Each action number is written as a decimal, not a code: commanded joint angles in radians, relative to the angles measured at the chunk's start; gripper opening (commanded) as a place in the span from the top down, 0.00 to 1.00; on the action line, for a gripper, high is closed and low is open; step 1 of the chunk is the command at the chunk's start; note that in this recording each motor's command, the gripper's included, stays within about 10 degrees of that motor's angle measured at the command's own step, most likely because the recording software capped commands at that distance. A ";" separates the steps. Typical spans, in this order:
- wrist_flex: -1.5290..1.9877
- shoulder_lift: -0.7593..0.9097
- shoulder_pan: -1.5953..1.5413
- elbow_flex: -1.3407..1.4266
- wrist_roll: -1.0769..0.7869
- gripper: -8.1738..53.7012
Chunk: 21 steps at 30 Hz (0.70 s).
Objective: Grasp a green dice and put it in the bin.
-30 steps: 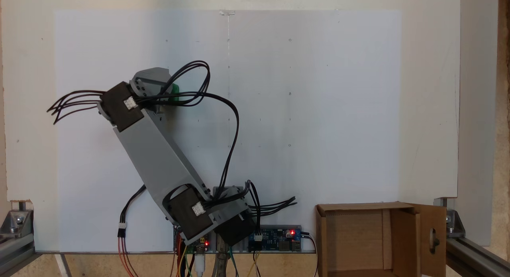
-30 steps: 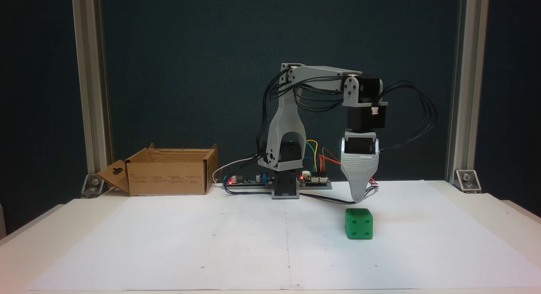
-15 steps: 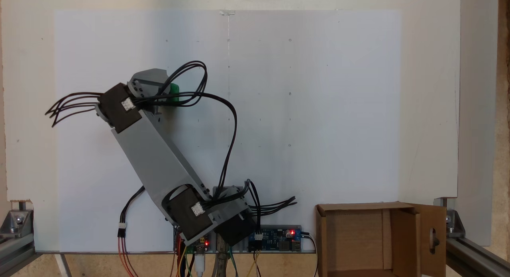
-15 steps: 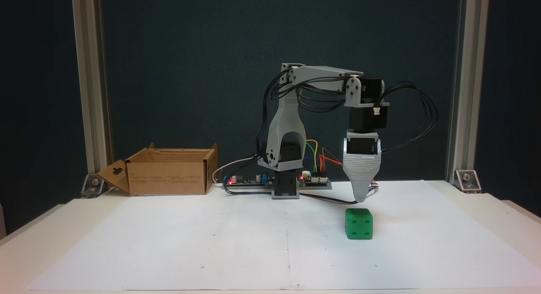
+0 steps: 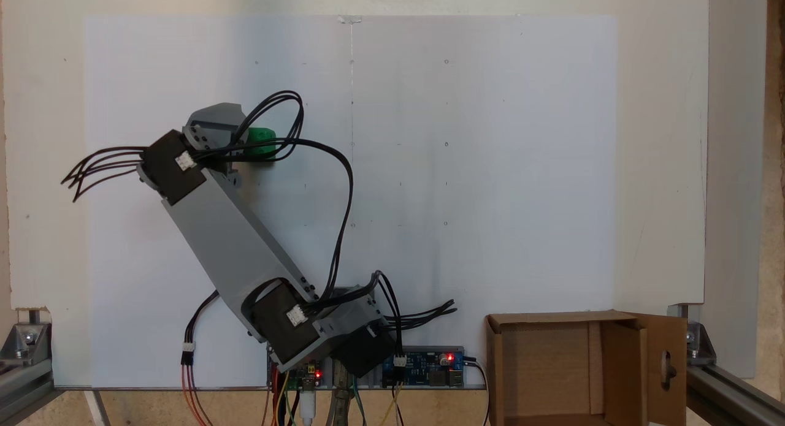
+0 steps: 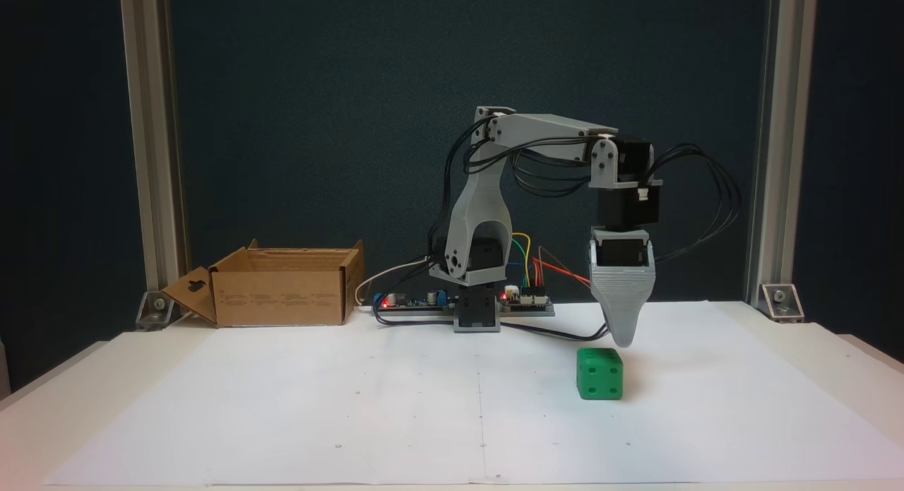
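so the green dice (image 6: 599, 373) sits on the white paper (image 6: 353, 406), untouched. the gripper (image 6: 626, 340) hangs just above it at about 1 o'clock; whether it's open i cannot tell. the bin (image 6: 279, 286) stands well apart at 10 o'clock.

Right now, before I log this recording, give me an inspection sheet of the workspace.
Surface: white paper sheet on a pale table, flat.
Job's things: green dice on the paper, not gripped; cardboard bin open, at the back left in the front fixed view, nothing seen inside.
Clutter: nothing seen.
Grippers: pincer points down, its tip just above the dice's right rear edge; open or shut cannot be told.
Cables: black cables loop along the arm; coloured wires at the base boards.
Surroundings: dark backdrop, aluminium frame posts.
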 commanded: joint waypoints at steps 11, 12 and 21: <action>0.021 -0.003 0.003 -0.071 -0.126 0.23; 0.025 -0.006 0.005 -0.071 -0.126 0.23; 0.020 -0.051 0.029 -0.071 -0.127 0.23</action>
